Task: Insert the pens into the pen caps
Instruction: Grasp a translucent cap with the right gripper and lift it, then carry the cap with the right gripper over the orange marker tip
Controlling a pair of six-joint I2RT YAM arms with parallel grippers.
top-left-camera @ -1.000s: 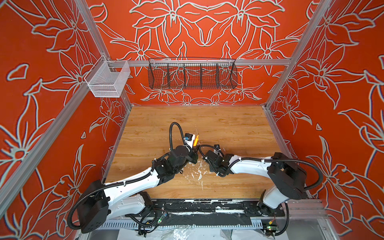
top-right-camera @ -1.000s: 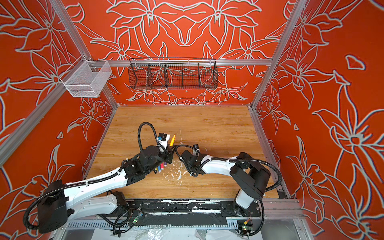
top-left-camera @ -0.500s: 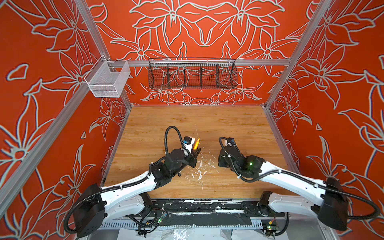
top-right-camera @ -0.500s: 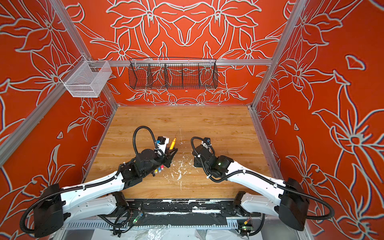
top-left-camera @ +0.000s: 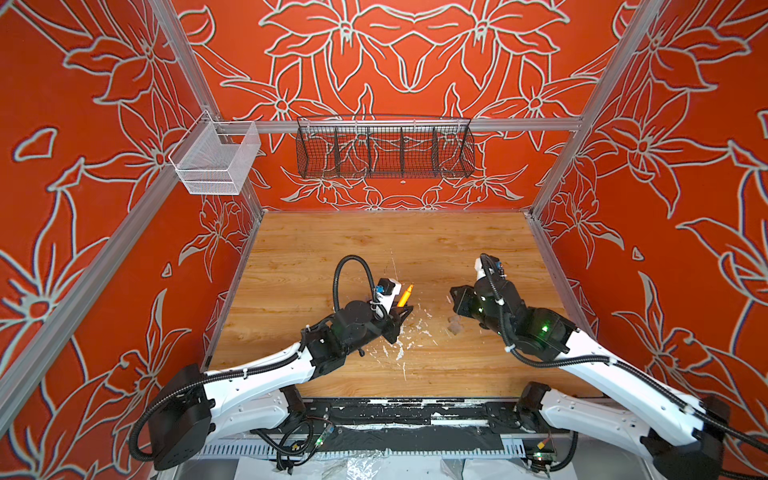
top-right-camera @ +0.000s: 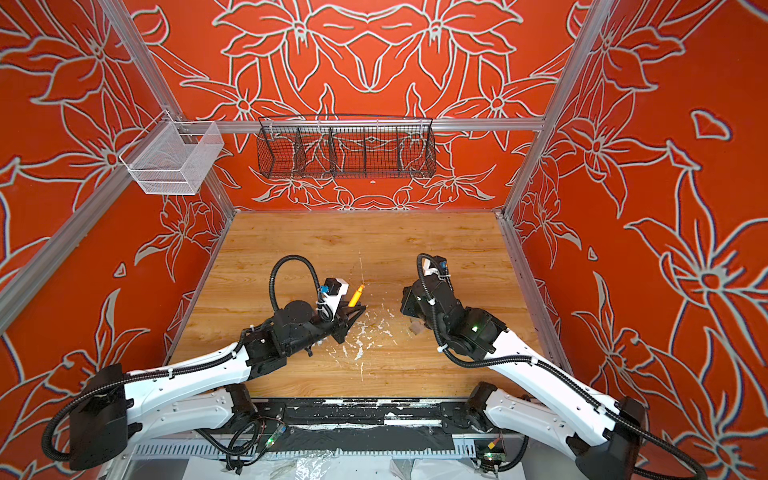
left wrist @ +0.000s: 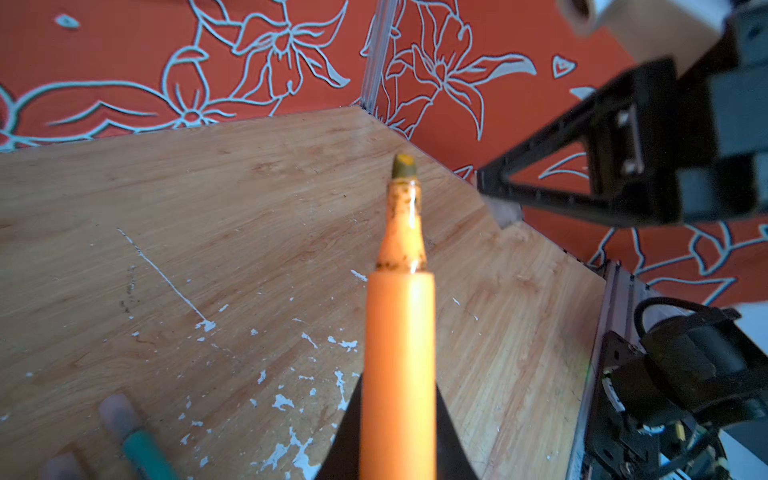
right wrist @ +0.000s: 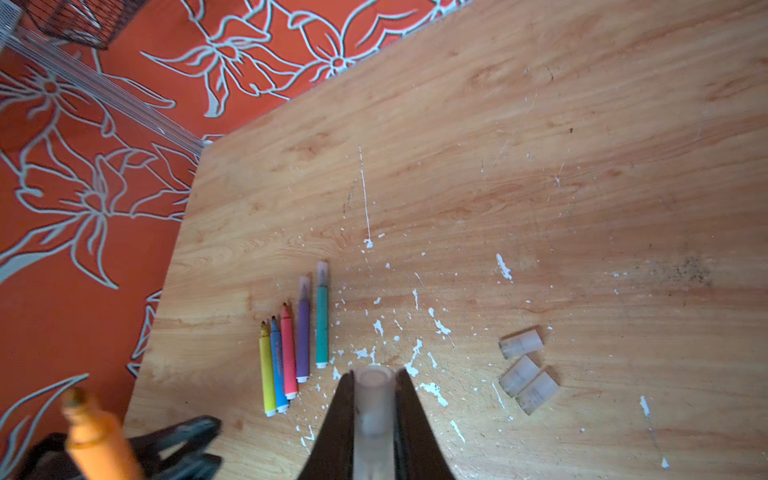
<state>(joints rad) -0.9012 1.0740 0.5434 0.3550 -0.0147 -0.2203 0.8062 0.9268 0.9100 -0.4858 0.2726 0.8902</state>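
We count one tabletop (top-left-camera: 332,249), pale wood grain with a scuffed surface, filling the lower middle of both top views; two white-and-black arms, the left arm (top-left-camera: 257,374) entering from the lower left and the right arm (top-left-camera: 615,374) from the lower right; two baskets on the far rail, a black wire basket (top-left-camera: 384,149) with dividers at upper centre and a white mesh basket (top-left-camera: 216,160) at upper left.

The left jaws are closed on the orange pen (top-left-camera: 404,296), close to the midline in the lower half of both top views, its stained felt tip pointing up and away; its rear end is hidden between the jaws. The right jaws are clamped on the held cap (right wrist: 373,399), a frosted tube with its open mouth facing outward; in the top views the arm hides it.

That makes six pens: one held, five lying side by side in a row; yellow pen (right wrist: 267,374), blue pen (right wrist: 277,365) and pink pen (right wrist: 288,353) with bare tips; purple pen (right wrist: 303,332) and teal-green pen (right wrist: 321,324) wearing the two fitted caps (right wrist: 303,286). We cannot find the row in the top views.

Six caps in all: one held, two fitted, and three loose caps (right wrist: 519,375) clustered well apart from the row; translucent, short, cylindrical.

White flecks (right wrist: 415,353) scatter between; too many and too small for us to count.
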